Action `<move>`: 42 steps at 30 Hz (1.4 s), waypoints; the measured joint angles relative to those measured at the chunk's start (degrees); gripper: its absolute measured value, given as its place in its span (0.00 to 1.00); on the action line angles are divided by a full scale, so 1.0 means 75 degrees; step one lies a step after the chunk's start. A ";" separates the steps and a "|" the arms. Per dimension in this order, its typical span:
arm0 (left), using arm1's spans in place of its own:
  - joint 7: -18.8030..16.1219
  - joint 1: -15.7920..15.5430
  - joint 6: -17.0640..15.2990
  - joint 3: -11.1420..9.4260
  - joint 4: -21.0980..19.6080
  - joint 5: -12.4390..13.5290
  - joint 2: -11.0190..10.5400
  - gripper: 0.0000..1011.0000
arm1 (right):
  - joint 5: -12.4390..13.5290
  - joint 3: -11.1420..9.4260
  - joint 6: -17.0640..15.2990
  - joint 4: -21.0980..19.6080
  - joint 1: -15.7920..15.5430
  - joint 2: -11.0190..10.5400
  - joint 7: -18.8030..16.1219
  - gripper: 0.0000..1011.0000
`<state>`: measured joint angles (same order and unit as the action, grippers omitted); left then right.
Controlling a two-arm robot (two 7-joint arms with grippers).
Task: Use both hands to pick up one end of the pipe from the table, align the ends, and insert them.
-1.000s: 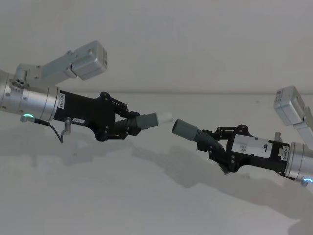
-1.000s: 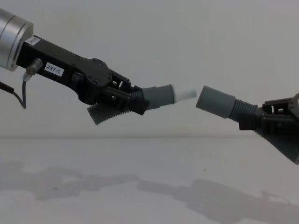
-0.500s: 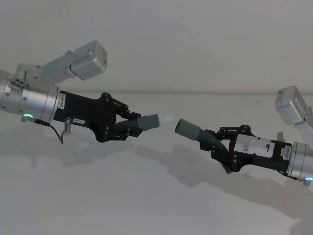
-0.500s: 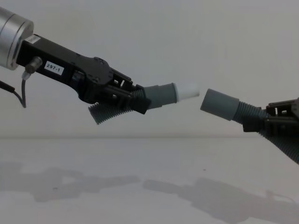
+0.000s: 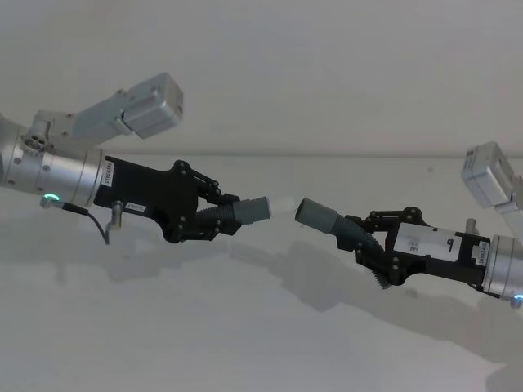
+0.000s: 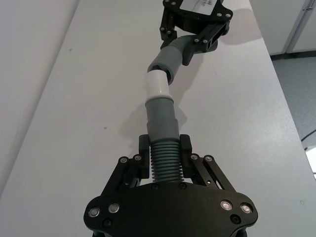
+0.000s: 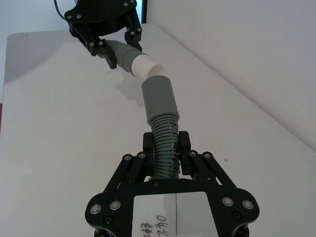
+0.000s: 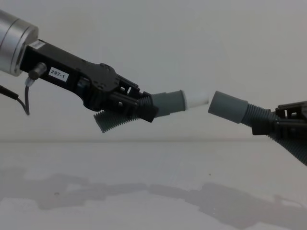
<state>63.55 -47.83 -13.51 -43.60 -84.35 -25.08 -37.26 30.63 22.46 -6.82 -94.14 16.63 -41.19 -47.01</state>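
The black plastic left gripper [image 8: 136, 106] has its thin jaws clamped on the ribs of the short, curved, dark-grey white-tipped hose piece [image 8: 112, 122], just behind that piece's smooth grey cuff [image 8: 169, 103]. The black plastic right gripper [image 8: 279, 125] is clamped the same way on the matching dark-grey, ribbed, open-mouthed hose piece [image 8: 254, 115]. Both pieces hang in the air above the plain light-grey table [image 8: 144, 191], between the two arms. In the chest view the short white tip [image 8: 196, 99] sits right at the round mouth [image 8: 213, 101] of the other grey cuff, and I cannot tell whether they touch or are a sliver apart. The step in hand looks like the final alignment before insertion. The two cuffs are not yet on one line: each slopes up toward the meeting point, so they form a shallow peak, and the left wrist view shows a bend at the joint too. To do this well, both wrists should probably tilt until the cuffs share one axis, with the tip centred in the mouth. Only then should they push together, straight along that axis and slowly. The hoses are ribbed and likely to flex, so a push at an angle would probably buckle a piece or skid the tip off the rim. The grip close behind each cuff helps here, since little free hose is left to bend.
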 joint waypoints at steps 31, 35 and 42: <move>0.0431 -0.0179 0.0158 -0.0333 0.0147 -0.0291 0.0142 0.34 | 0.0179 0.0287 0.0169 0.0065 0.0310 -0.0161 -0.0415 0.28; 0.0544 -0.0213 0.0152 -0.0386 0.0079 -0.0304 0.0053 0.34 | 0.0198 0.0315 0.0173 0.0087 0.0341 -0.0171 -0.0421 0.28; 0.0660 -0.0249 0.0067 -0.0453 -0.0043 -0.0303 -0.0145 0.34 | 0.0216 0.0370 0.0181 0.0122 0.0396 -0.0198 -0.0426 0.28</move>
<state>68.50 -49.70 -13.01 -46.99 -84.67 -27.35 -38.34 32.25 25.23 -5.46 -93.23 19.60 -42.67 -50.20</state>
